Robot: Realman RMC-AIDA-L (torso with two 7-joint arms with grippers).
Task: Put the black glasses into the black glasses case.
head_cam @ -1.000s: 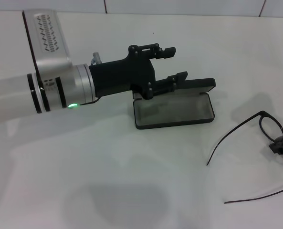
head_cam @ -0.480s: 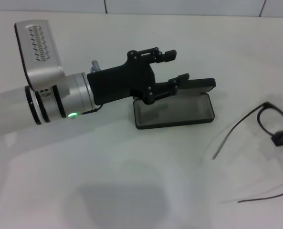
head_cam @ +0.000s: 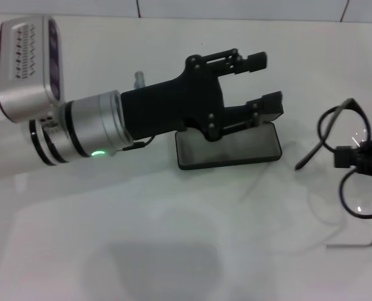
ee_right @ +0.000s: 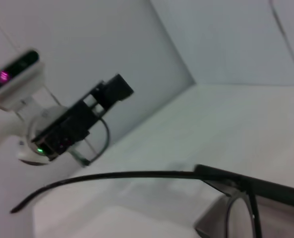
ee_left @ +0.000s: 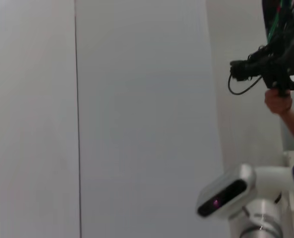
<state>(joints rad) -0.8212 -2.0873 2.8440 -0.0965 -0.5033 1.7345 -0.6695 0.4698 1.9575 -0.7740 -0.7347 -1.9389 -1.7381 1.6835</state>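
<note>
Head view: the carry step is in hand. The right tool (head_cam: 361, 157) grips the black glasses (head_cam: 352, 166) at the bridge, above the bench (head_cam: 142, 238), right of the open black glasses case (head_cam: 229, 147). The left tool (head_cam: 261, 81), fingers spread, hovers over the case's far edge. Next, reach right with the left tool to fold the temples. Since a second ago the glasses have risen and turned upright.

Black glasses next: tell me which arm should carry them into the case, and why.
Right. The right gripper holds the black glasses at the bridge, lifted off the table. The left gripper is open and empty at the lid of the open black glasses case.
</note>
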